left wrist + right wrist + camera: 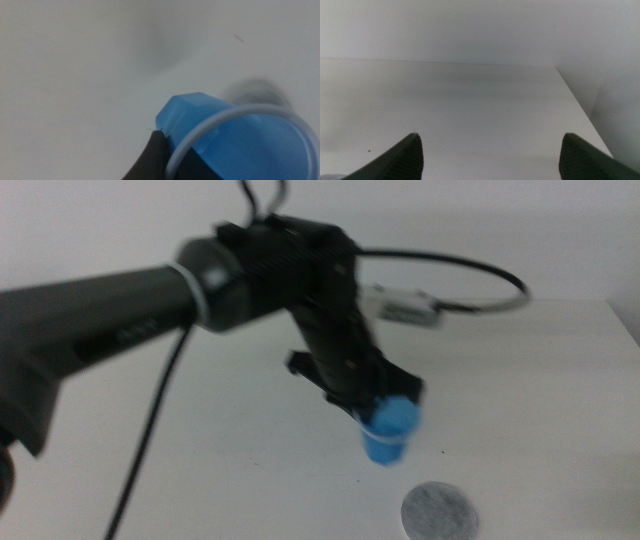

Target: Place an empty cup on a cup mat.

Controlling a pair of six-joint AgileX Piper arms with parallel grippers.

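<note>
Left gripper (385, 418) fingers clamped on blue cup (391, 431), above the table, just beyond grey cup mat (440, 511). Centre over mat, lower upright, then release. Right gripper (490, 155) waits, fingers spread wide, empty.

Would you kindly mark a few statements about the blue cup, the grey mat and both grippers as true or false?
1. The left gripper holds the small bright blue plastic cup. True.
2. The cup already stands on the flat round speckled grey mat. False: it is above the white table, apart from the mat.
3. The right gripper grips the mat. False: it is open, holding nothing.
4. The mat lies near the middle view's bottom edge. True.
</note>
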